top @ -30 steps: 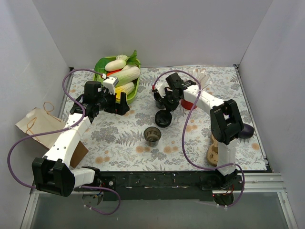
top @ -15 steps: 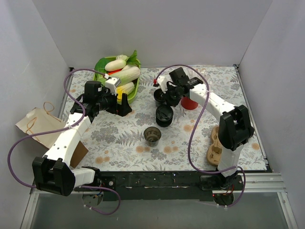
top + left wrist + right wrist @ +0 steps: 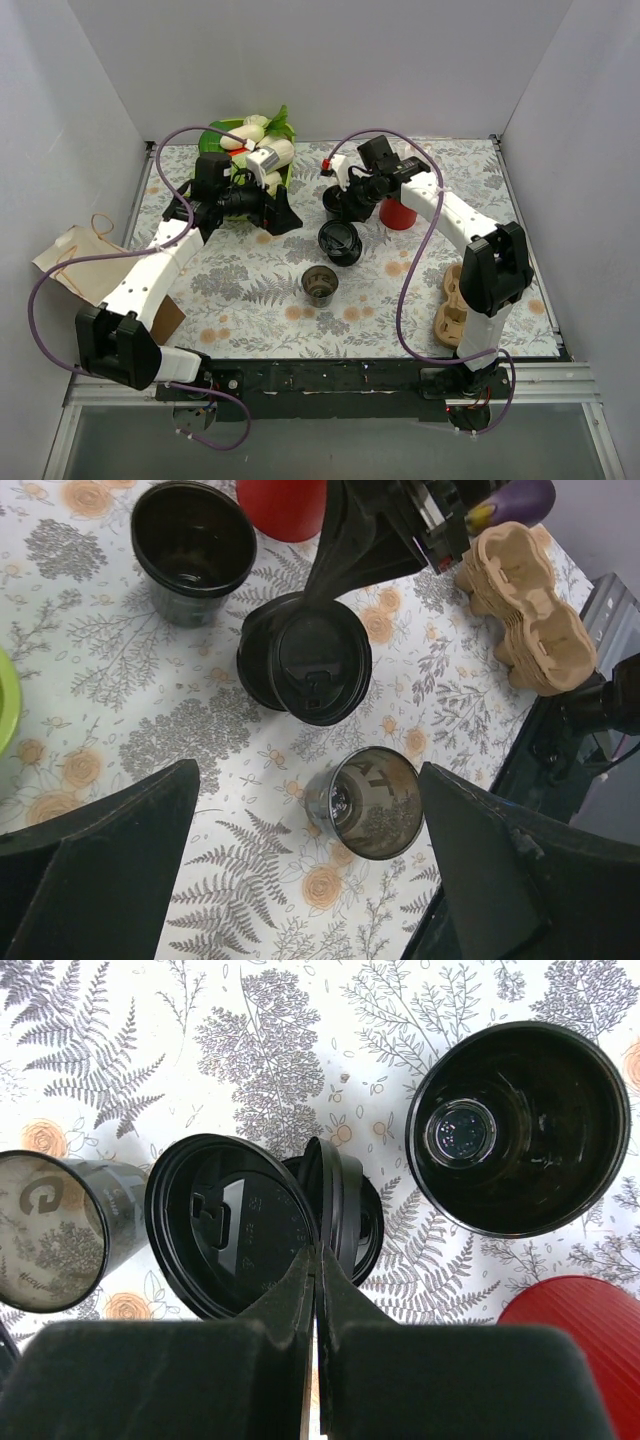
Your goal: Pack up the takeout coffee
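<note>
The takeout coffee stands apart as an open black cup (image 3: 334, 203) (image 3: 190, 548) (image 3: 520, 1125) and a black sip lid (image 3: 340, 243) (image 3: 318, 665) (image 3: 225, 1225) tipped up on edge just in front of it. A second black round piece (image 3: 345, 1210) stands edge-on right behind the lid. My right gripper (image 3: 343, 222) (image 3: 316, 1255) is shut, its fingertips pinched on the lid's rim. My left gripper (image 3: 278, 215) (image 3: 310, 780) hangs wide open to the left of the lid, nothing between its fingers.
A grey printed cup (image 3: 321, 285) (image 3: 368, 802) (image 3: 50, 1230) lies near the lid. The red cup (image 3: 398, 213) (image 3: 285, 502) stands to the right of the right gripper. A tan pulp carrier (image 3: 450, 305) (image 3: 528, 605) sits front right. Green vegetable bowl (image 3: 215, 135) at the back left, paper bag (image 3: 75, 265) at the left edge.
My left arm has swung right toward the middle. My right gripper has closed on the lid's rim, and the lid has tipped up and shifted slightly back.
</note>
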